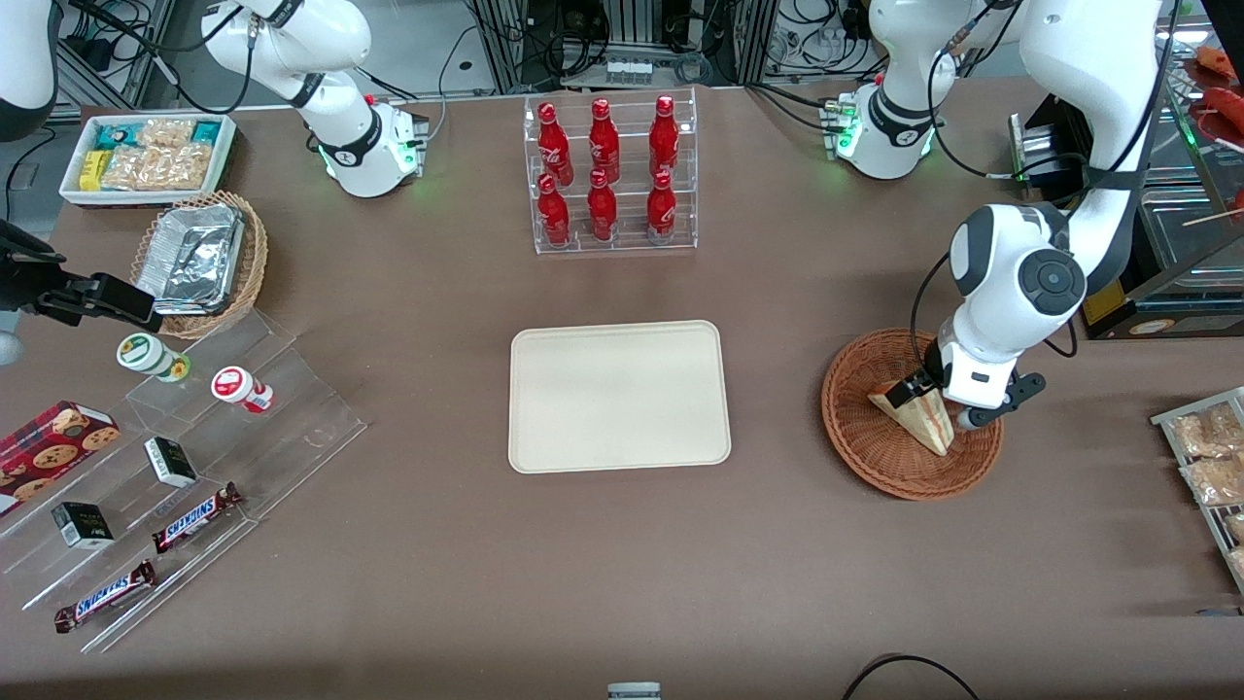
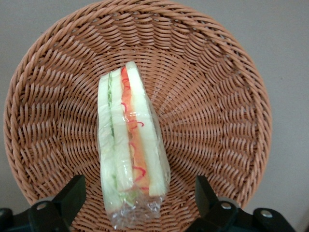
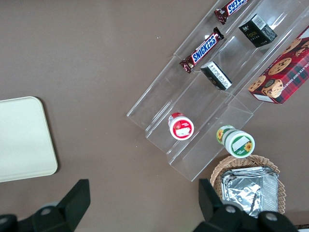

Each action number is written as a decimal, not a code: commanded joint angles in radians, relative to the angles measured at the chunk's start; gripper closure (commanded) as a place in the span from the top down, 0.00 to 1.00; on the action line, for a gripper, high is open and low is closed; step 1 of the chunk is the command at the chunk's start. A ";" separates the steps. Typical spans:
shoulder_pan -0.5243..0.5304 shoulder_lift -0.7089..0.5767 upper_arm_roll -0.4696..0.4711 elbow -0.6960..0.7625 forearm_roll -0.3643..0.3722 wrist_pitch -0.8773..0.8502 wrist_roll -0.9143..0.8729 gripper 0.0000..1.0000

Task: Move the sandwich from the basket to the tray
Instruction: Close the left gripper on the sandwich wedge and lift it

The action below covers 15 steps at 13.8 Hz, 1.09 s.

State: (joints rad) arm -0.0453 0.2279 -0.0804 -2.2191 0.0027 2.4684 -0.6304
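Observation:
The sandwich [image 1: 918,420] is a plastic-wrapped wedge of white bread with red and green filling. It lies in the round reddish-brown wicker basket [image 1: 860,437], toward the working arm's end of the table. My gripper [image 1: 938,408] hangs low over the basket and is open. In the left wrist view the sandwich [image 2: 128,145] sits between the two black fingers [image 2: 72,195], with a gap on each side, and the gripper [image 2: 140,193] straddles its wide end over the basket [image 2: 207,96]. The cream tray [image 1: 619,397] lies bare at the table's middle.
A clear rack of red bottles [image 1: 610,175] stands farther from the front camera than the tray. A rack of snack packets [image 1: 1210,457] sits near the basket. Toward the parked arm's end are acrylic steps with candy bars [image 1: 194,437], a foil-container basket [image 1: 199,261] and a white snack bin [image 1: 146,156].

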 commanded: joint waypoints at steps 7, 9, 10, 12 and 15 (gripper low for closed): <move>0.019 0.054 0.002 -0.004 0.020 0.084 -0.006 0.12; 0.016 0.050 0.002 -0.004 0.020 0.083 -0.003 0.00; 0.015 0.044 0.002 -0.002 0.020 0.077 -0.005 0.00; 0.012 0.013 0.002 0.007 0.029 0.034 0.003 0.00; 0.006 -0.028 -0.002 0.099 0.085 -0.136 0.002 0.00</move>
State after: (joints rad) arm -0.0338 0.2474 -0.0778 -2.1772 0.0584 2.4486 -0.6277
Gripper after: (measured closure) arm 0.692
